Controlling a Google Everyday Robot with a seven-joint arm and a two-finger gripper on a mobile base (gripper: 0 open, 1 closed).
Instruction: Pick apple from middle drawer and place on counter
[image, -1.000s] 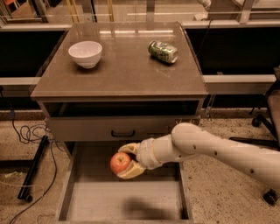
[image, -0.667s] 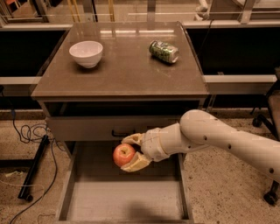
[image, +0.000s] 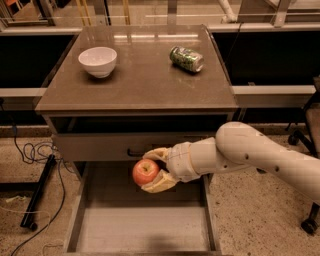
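The red-orange apple (image: 145, 172) is held in my gripper (image: 154, 171), whose pale fingers close on it from above and below. It hangs above the back part of the open middle drawer (image: 141, 227), in front of the drawer front with the dark handle (image: 100, 147). My white arm (image: 260, 155) reaches in from the right. The counter (image: 140, 80) lies above and behind the apple.
A white bowl (image: 97, 61) stands at the counter's left. A green drink can (image: 186, 58) lies on its side at the counter's right. Black cables (image: 30, 150) and a stand lie on the floor at left. A chair base (image: 310, 220) is at right.
My gripper has lifted the apple up and slightly right, away from the drawer floor toward the cabinet front. The arm has risen with it.
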